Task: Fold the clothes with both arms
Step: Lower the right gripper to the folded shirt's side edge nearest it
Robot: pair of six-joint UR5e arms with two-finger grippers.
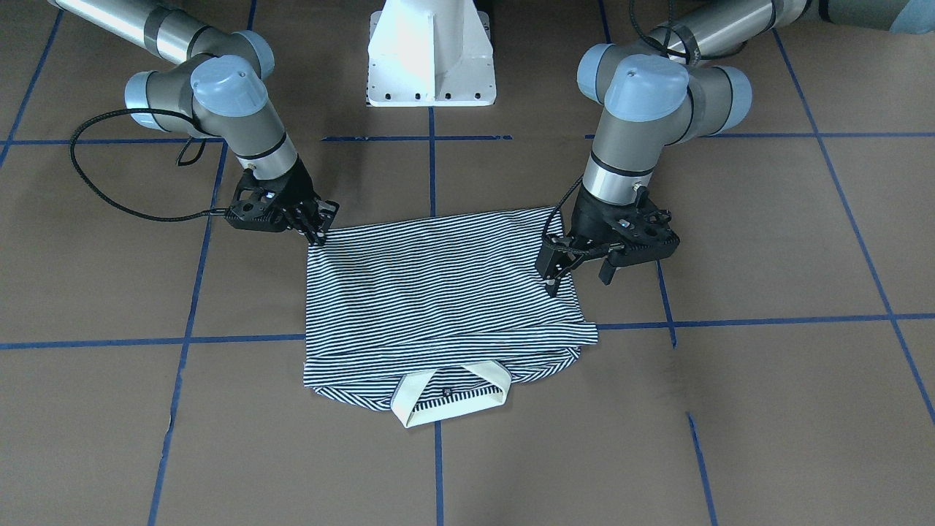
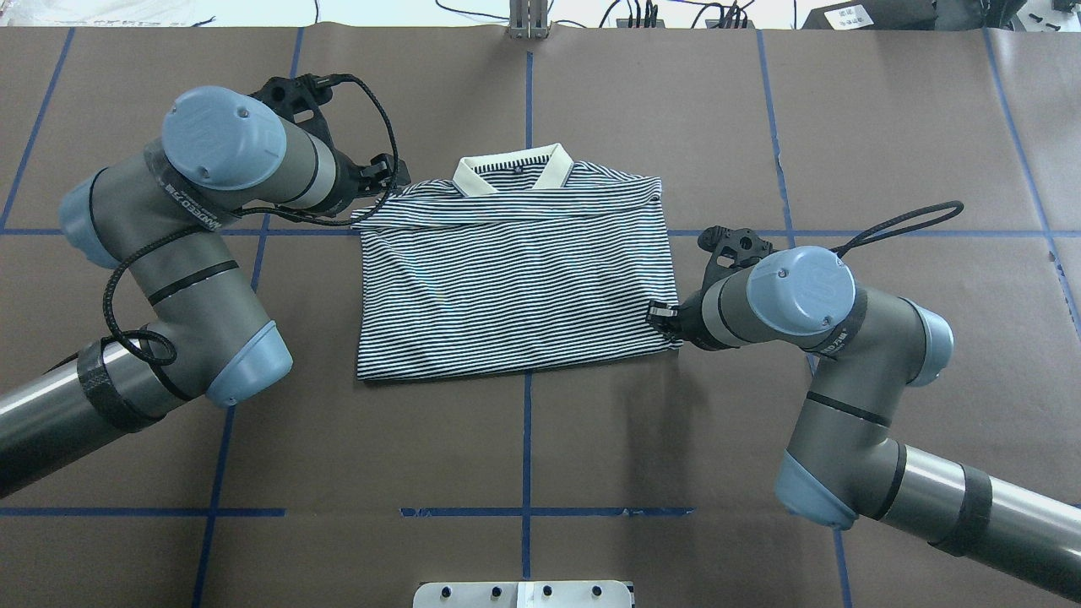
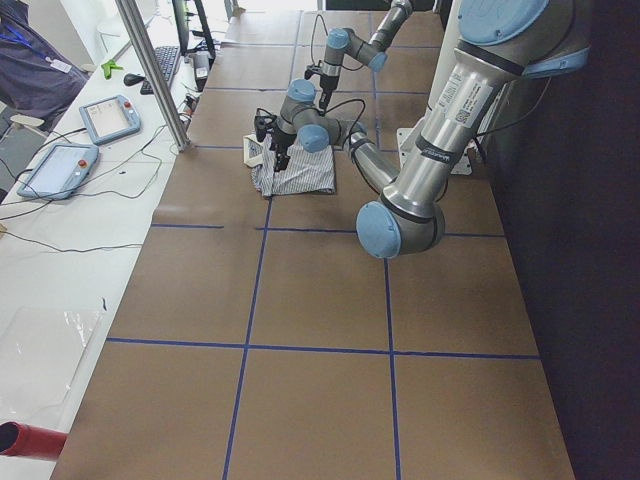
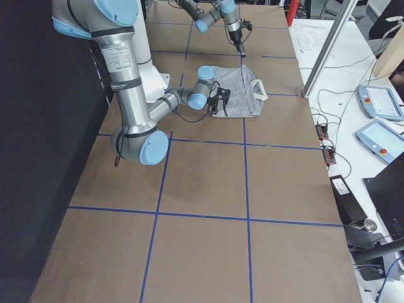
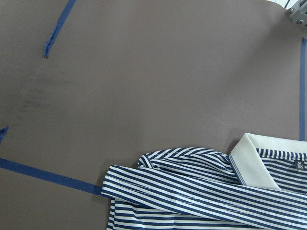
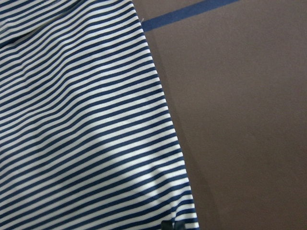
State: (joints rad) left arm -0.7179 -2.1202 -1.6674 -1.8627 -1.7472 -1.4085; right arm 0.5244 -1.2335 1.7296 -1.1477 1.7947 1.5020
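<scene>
A wide brown desk (image 2: pixel 540 439), crossed by blue tape lines, carries everything. My left arm (image 2: pixel 169 253) and right arm (image 2: pixel 844 355) reach in from either side. Between them, at the desk's middle, lies the striped polo shirt (image 2: pixel 515 279), already folded to a rough rectangle, with its cream collar (image 2: pixel 553 169) on the edge far from my base. My left end effector (image 1: pixel 577 281) hangs above the shirt's collar-side left corner, fingers spread wide and holding nothing. My right end effector (image 1: pixel 319 232) sits at the near right hem corner, fingers drawn close together and seemingly pinching the cloth. I judge this the gripping stage before another fold. Next, my right should tug its corner toward my base. No container is in view.
</scene>
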